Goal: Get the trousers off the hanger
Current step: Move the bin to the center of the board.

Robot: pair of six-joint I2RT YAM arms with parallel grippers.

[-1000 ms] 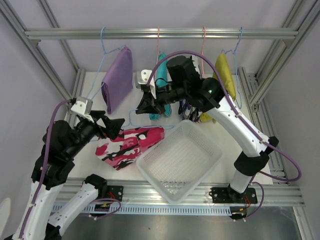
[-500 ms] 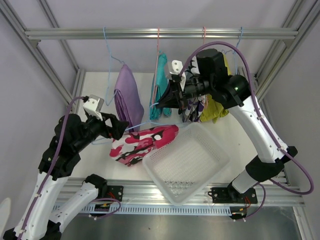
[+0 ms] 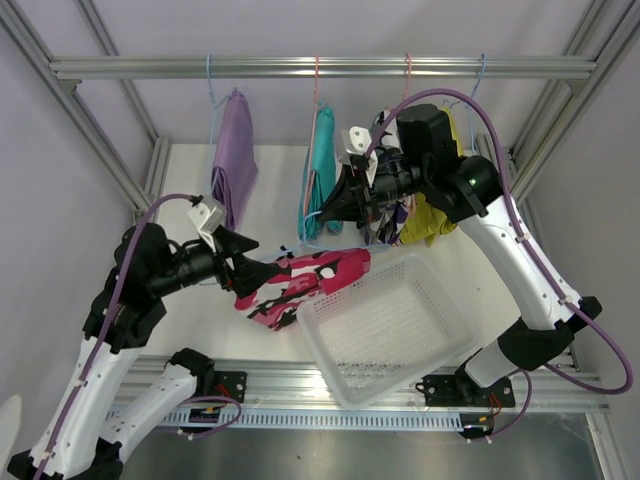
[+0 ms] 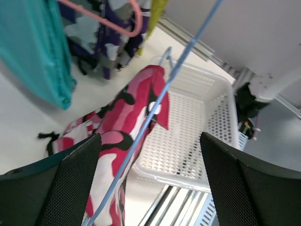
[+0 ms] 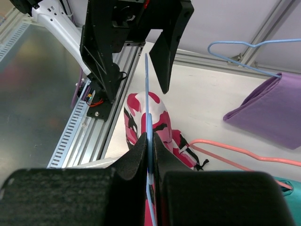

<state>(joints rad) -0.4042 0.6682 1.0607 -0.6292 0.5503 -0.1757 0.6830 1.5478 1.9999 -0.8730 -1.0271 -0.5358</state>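
The left pincer (image 3: 252, 262) stands released, its two black fingers (image 4: 70, 183) spread wide. The wire of a blue hanger (image 4: 189, 47) runs through the gap with air on both sides and touches neither pad. Under and just ahead of it the pink-black-white camouflage trousers (image 3: 320, 275) lie crumpled, their near end on the white tabletop (image 3: 275, 170) and their far end draped over the rim of a white basket (image 3: 446, 295) that sits beyond and to the right of those fingers. The left arm reaches in low from its base, elbow bent, wrist roughly level and aimed at the basket. The right pincer (image 5: 148, 141) faces it from the other side, clenched on the same blue wire, with the camouflage cloth below its tips. Its arm arches high over the basket and bends back down. Room is tight around it: the teal trousers (image 3: 320, 175) hang just beside it, the purple-grey-white pair (image 4: 101, 40) and the mustard pair (image 3: 432, 215) crowd behind its wrist, and the rail (image 3: 150, 68) crosses above. The lilac trousers (image 3: 232, 160) hang well clear, beyond the left pincer.
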